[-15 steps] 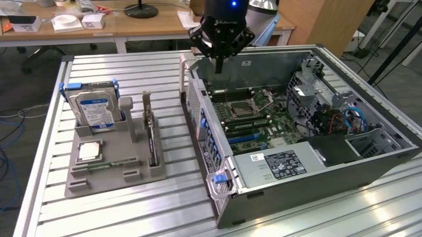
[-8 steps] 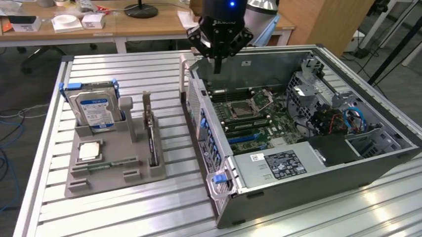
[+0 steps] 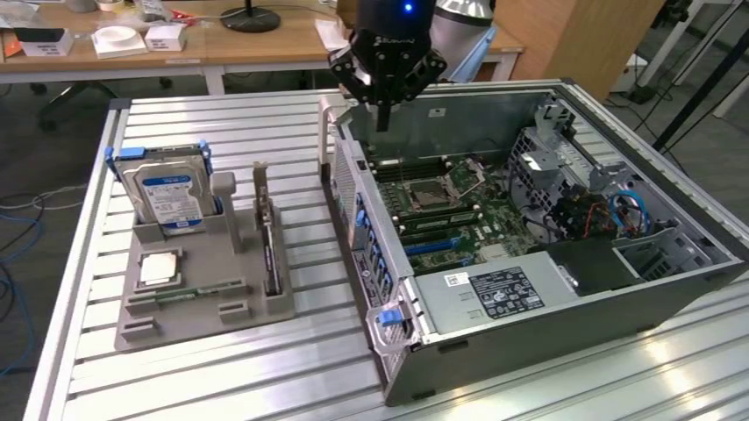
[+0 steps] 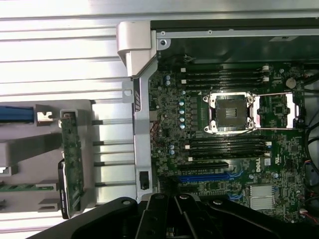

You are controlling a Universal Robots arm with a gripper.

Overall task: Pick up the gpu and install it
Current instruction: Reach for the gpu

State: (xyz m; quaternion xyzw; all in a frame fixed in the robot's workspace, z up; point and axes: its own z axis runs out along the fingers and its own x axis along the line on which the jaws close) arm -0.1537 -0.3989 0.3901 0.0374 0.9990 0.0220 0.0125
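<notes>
In the exterior view the arm's upper links are cut off by the frame edge. That leaves the black wrist and the gripper [image 3: 383, 121] hanging straight down over the far corner of the open computer case [image 3: 562, 329]. Its fingers are pinched together on nothing, above the motherboard [image 3: 451, 206]. The gpu [image 3: 268, 235] stands on edge in a slot of the grey holder [image 3: 199, 320] on the slatted table [image 3: 210, 386], well apart from the gripper and to the exterior view's left of the case. Seen edge-on, its face is hard to make out (a thin silver bracket rises at its far end). A hard drive [image 3: 171, 195] stands upright in the same holder, near it. In the wrist view the gripper [image 4: 174, 211] is a dark mass partly cut off by the frame, closed and empty, over the motherboard [image 4: 219, 149] close to the case's side wall, with the CPU socket [image 4: 232, 112] further in. The gpu [image 4: 71, 159] sits edge-up in the holder [image 4: 30, 149] beyond that wall, untouched.
</notes>
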